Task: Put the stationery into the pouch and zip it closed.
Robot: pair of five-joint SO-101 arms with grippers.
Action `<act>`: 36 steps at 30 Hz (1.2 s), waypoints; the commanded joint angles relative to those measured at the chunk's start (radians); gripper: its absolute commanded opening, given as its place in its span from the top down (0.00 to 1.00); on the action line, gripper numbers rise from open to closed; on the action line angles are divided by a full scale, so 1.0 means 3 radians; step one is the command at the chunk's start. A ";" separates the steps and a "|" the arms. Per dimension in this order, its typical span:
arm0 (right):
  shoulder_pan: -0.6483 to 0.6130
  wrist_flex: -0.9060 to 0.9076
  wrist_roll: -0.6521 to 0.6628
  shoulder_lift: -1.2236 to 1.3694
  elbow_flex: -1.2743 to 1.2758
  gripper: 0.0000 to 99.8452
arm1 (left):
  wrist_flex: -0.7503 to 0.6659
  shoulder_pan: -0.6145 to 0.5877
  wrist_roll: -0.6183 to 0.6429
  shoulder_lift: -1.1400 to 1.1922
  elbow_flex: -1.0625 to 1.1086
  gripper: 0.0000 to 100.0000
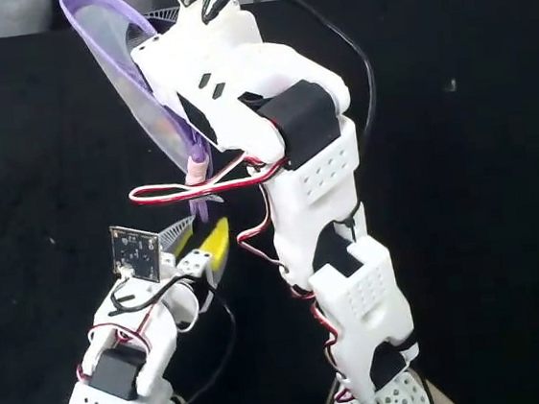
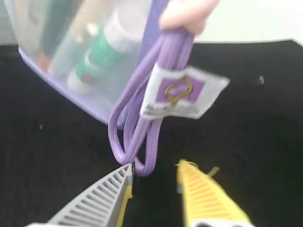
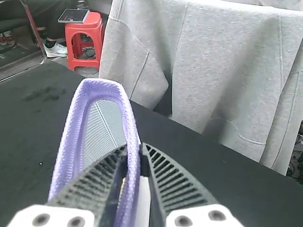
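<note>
A translucent pouch [image 1: 126, 72] with purple trim hangs in the air over the black table, and my right gripper [image 3: 135, 163] is shut on its purple edge [image 3: 94, 94]. Stationery shows through its wall: a green-labelled tube [image 2: 102, 54] and several pens. A purple strap loop [image 2: 137, 137] with a white label [image 2: 182, 92] and a pink zip pull [image 2: 187, 12] dangle from the pouch's lower corner. My left gripper [image 2: 154, 169] is open just under the loop; its grey finger [image 2: 118, 182] touches the loop and the yellow finger [image 2: 199, 194] is apart. From above, the left gripper [image 1: 198, 238] sits below the pouch.
The big white right arm [image 1: 313, 159] rises through the middle of the table, its red and white cables [image 1: 200, 185] hanging near the strap. Black tabletop [image 1: 480, 189] spreads on both sides. Beyond the table's far edge hang a grey cloth [image 3: 203, 61] and a red stool [image 3: 85, 38].
</note>
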 commanded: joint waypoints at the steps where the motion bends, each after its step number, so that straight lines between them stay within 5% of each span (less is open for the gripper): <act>1: -0.0026 -0.0036 -0.0010 -0.0309 -0.0197 0.99 | 0.0573 -0.0003 -0.0026 -0.0031 -0.0473 0.75; 9: -0.0026 -0.0036 -0.0010 -0.0294 -0.0197 0.99 | 0.0798 -0.0033 -0.0026 -0.0026 -0.0744 0.75; 36: -0.0046 -0.0015 -0.0010 -0.0304 -0.0192 0.99 | -0.0639 0.0003 -0.0256 -0.0020 -0.0028 0.79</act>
